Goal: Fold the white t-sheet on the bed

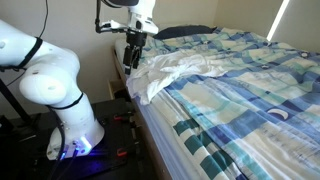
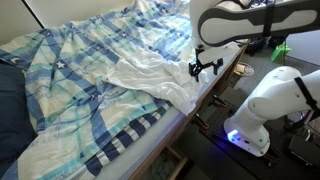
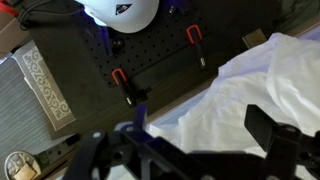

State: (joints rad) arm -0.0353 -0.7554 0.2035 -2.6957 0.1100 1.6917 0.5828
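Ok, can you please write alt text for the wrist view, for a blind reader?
The open tool, blurred, hangs over the crumpled white t-shirt. Beyond it are the robot's white base on a black plate with red clamps, and a patterned rug at the left.

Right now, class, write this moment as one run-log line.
phase: approach | gripper: open, above shirt's edge | white shirt: rumpled, unfolded, at side of bed | grasp: none yet
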